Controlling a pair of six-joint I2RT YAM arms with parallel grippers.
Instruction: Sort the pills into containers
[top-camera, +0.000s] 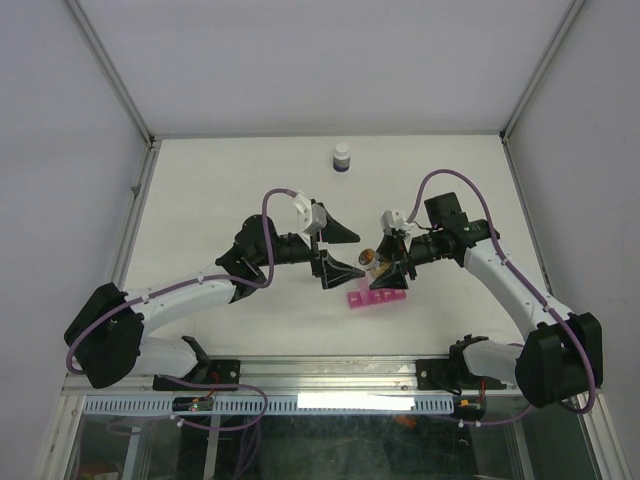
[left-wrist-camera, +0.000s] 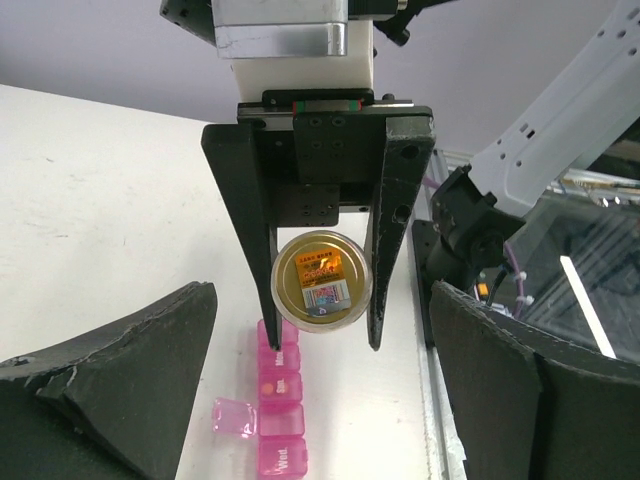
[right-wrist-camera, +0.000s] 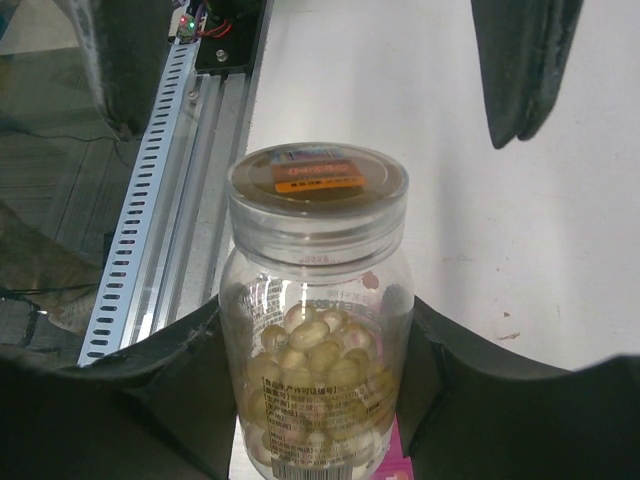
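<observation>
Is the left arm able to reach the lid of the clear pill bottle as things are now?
Probably yes. The lid faces the left arm with nothing between, and its jaws stand wide open. The right arm holds the bottle by its body in its jaws, leaving the lid free.

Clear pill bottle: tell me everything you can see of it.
Small clear bottle, plastic or glass, wide clear lid on, orange sticker on top. Pale yellow oval pills fill its lower part; printed label and barcode low down. The right gripper clamps its body from both sides, lid pointing toward the open left gripper. Nothing else touches it.
</observation>
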